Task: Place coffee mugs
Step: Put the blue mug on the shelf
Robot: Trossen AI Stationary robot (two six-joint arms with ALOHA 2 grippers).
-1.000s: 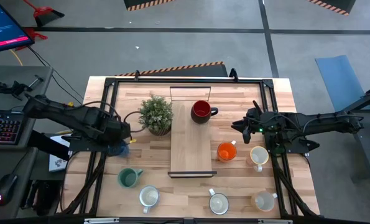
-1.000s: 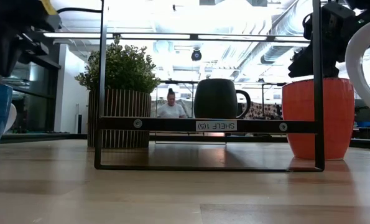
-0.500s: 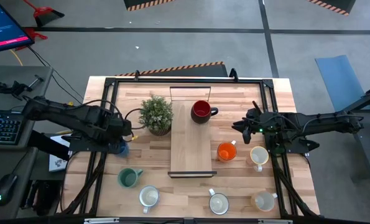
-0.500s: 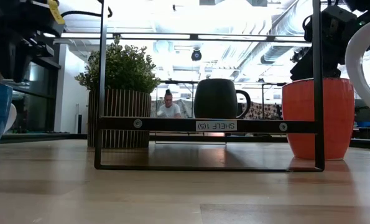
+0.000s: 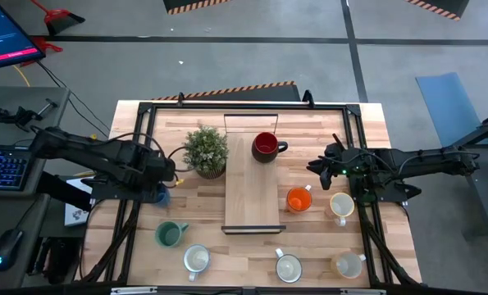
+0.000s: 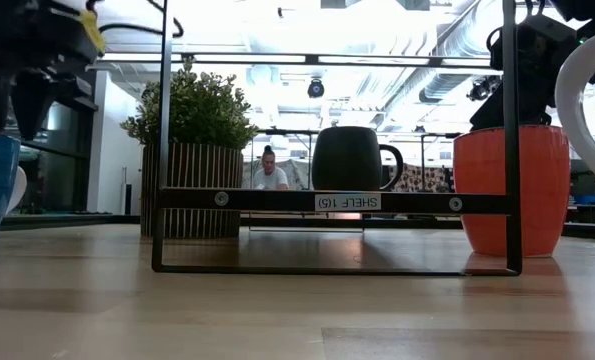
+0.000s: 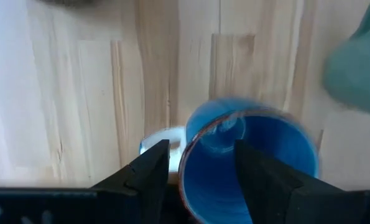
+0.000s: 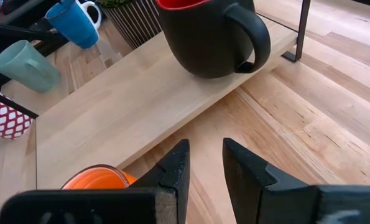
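Lighting's pretty even from overhead, with only soft shadows on the worktop (image 5: 202,217). The low view is badly backlit: blown-out ceiling lights (image 6: 307,40), so the plant (image 6: 192,150) and dark mug (image 6: 349,158) are near silhouettes. In the left wrist view the blue mug (image 7: 247,162) and teal mug (image 7: 359,68) are smeared with blur.

Overhead, table-level, two wrist cams — close
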